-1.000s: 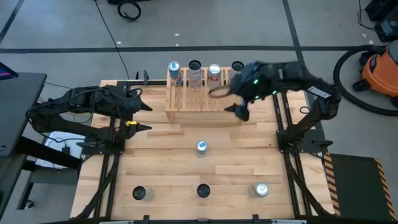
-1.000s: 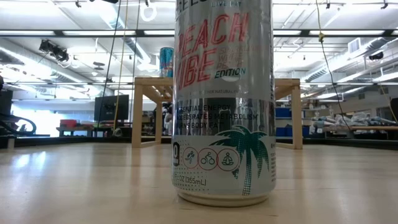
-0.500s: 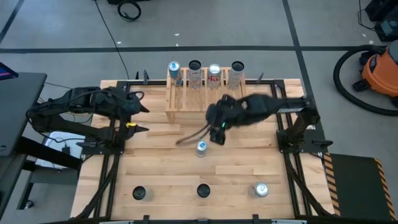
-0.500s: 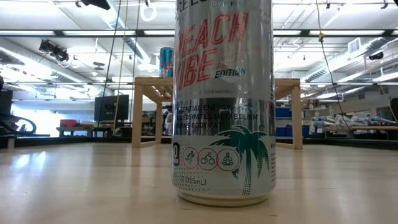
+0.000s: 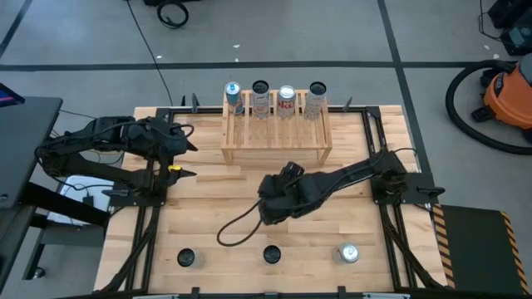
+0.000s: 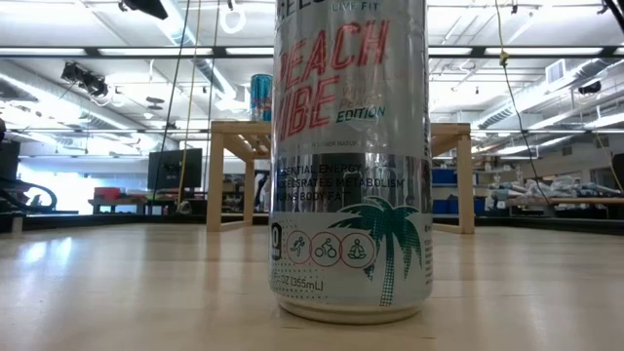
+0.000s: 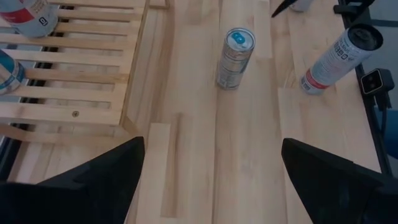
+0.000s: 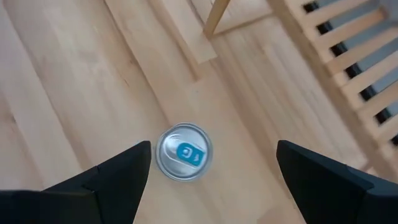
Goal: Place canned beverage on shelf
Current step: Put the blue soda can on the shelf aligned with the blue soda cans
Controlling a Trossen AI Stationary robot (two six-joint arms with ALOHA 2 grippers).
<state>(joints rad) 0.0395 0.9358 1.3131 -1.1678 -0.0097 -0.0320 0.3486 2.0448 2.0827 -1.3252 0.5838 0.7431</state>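
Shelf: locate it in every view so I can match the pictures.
High view: shelf at the table's far edge.
Low view: shelf behind the big can.
Left wrist view: its slatted top.
Right wrist view: slats and one leg.
Shared landmark: blue can on top, high and low views.

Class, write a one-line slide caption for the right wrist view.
Open right gripper hovers above an upright can on the plank table, with the slatted shelf nearby.

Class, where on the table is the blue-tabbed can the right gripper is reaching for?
The blue-tabbed can stands upright mid-table, in front of the shelf, directly below the open right gripper, which hides it in the high view.
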